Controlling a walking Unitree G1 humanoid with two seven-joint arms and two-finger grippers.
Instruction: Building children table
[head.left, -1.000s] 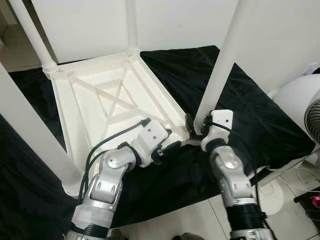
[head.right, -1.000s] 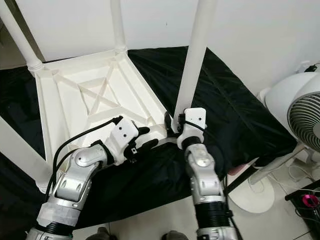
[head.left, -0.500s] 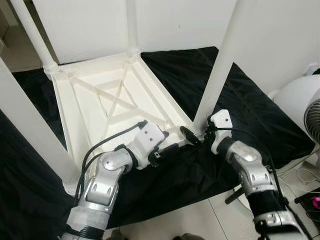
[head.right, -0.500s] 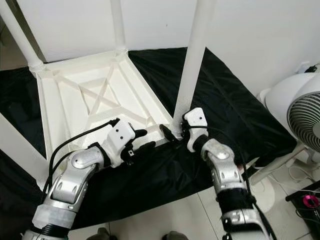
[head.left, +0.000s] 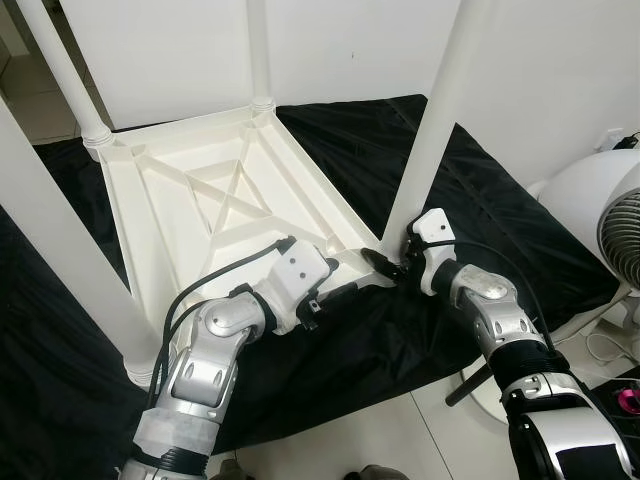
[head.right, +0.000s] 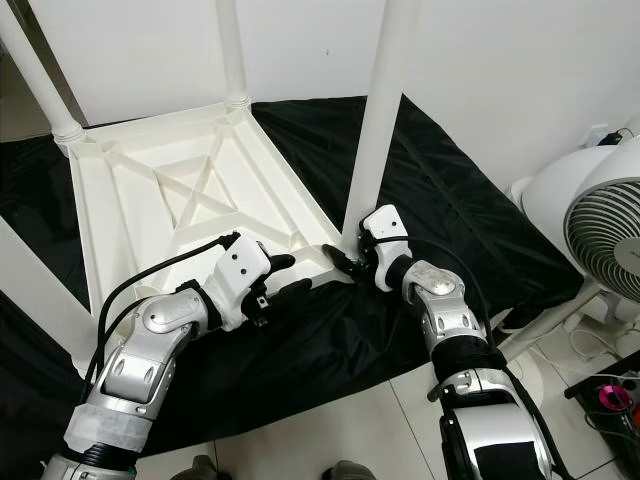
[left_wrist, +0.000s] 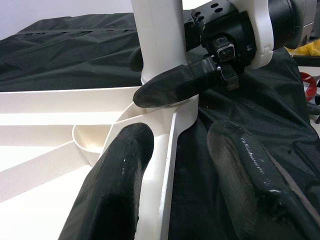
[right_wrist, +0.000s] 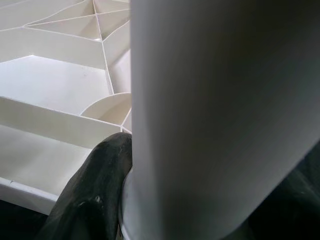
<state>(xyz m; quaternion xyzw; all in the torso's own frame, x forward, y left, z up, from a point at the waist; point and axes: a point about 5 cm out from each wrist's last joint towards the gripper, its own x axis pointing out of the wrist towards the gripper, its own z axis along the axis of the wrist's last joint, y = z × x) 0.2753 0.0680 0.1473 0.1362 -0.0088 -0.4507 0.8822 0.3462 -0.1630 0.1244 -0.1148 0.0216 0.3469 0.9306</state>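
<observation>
A white children's table (head.left: 130, 235) lies upside down on a black cloth (head.left: 480, 190), its legs pointing up. My right gripper (head.left: 388, 264) is at the foot of the near right leg (head.left: 435, 120), shut on it. One finger (left_wrist: 175, 85) crosses the front of the leg and the other is behind it. In the right wrist view the leg (right_wrist: 215, 115) is very close, with one finger (right_wrist: 95, 190) pressed against it. My left gripper (left_wrist: 182, 150) is open and straddles the table's rim (left_wrist: 167, 165) just beside that corner, one finger inside the frame and one over the cloth.
Three other legs stand up: two at the far corners (head.left: 258, 50) (head.left: 65, 70) and a thick one at the near left (head.left: 60, 250). A white fan (head.right: 600, 230) stands close on the right. White wall is behind, and tiled floor (head.left: 400, 440) lies in front of the cloth.
My right arm has swung its elbow out to the right, so the gripper now reaches the leg's foot from the right side instead of from the front. The left gripper has barely moved.
</observation>
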